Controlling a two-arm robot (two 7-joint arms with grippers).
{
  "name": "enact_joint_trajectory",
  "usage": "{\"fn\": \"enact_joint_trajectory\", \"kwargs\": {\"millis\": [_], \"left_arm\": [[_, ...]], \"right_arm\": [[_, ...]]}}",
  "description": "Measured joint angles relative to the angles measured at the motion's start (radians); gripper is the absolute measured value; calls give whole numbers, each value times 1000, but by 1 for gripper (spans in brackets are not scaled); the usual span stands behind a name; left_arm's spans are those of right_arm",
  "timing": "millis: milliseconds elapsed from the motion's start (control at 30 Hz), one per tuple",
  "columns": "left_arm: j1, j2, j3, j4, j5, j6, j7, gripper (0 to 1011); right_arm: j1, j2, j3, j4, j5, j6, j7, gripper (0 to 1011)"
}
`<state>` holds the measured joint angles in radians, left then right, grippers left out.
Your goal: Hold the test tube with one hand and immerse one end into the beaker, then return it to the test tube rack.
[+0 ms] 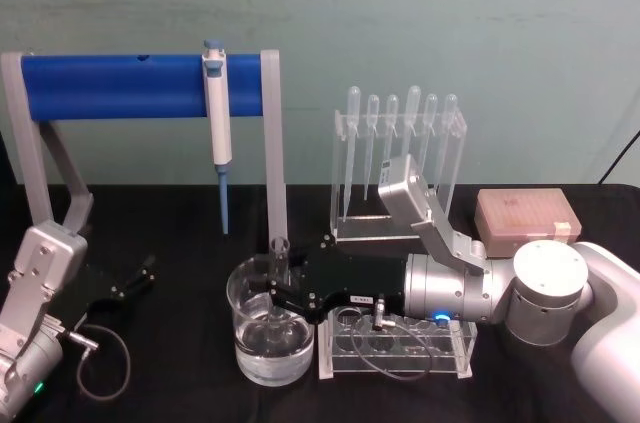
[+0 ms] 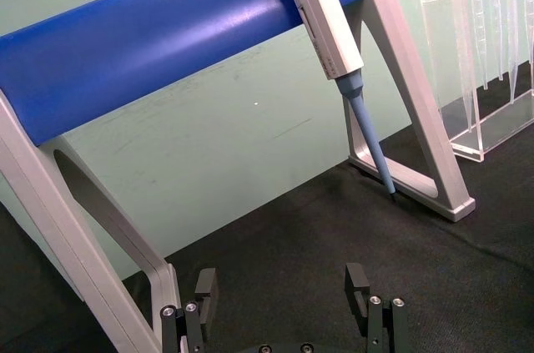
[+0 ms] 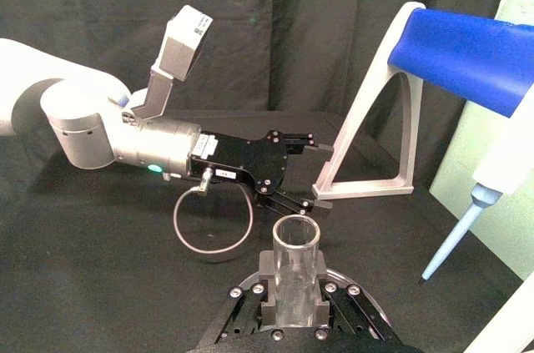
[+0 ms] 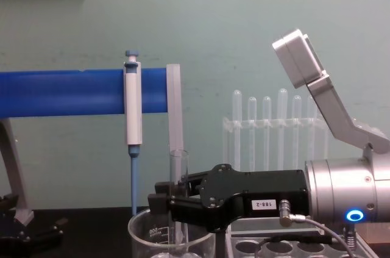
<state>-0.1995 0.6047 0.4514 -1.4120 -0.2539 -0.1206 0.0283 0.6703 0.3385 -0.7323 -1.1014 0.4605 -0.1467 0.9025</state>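
The test tube (image 1: 280, 255) stands upright over the beaker (image 1: 240, 303), its lower end dipped inside the glass. My right gripper (image 1: 278, 295) reaches in from the right and is shut on the tube's middle. From the side, the test tube (image 4: 177, 169) rises above the right gripper (image 4: 170, 203), and the beaker (image 4: 143, 233) sits just below. In the right wrist view the tube's open rim (image 3: 296, 240) shows between the right gripper's (image 3: 294, 303) fingers. My left gripper (image 1: 135, 278) rests open on the table at the left, with nothing in the left gripper (image 2: 282, 286).
A grey stand with a blue bar (image 1: 120, 83) holds a white-and-blue micropipette (image 1: 217, 123). Behind stands a rack of thin pipettes (image 1: 400, 143). A clear acrylic rack with round holes (image 1: 395, 348) lies under my right wrist. A pink tip box (image 1: 525, 215) sits at the right.
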Motion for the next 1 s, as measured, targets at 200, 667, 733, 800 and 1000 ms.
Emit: {"fn": "enact_joint_trajectory", "kwargs": {"millis": [200,667,733,800,1000], "left_arm": [[0,0,0,0,0,0,0,1000],[0,0,0,0,0,0,0,1000],[0,0,0,0,0,0,0,1000],[0,0,0,0,0,0,0,1000],[0,0,0,0,0,0,0,1000]], "right_arm": [[0,0,0,0,0,0,0,224],[0,0,0,0,0,0,0,224],[0,0,0,0,0,0,0,224],[0,0,0,0,0,0,0,224],[0,0,0,0,0,0,0,224]]}}
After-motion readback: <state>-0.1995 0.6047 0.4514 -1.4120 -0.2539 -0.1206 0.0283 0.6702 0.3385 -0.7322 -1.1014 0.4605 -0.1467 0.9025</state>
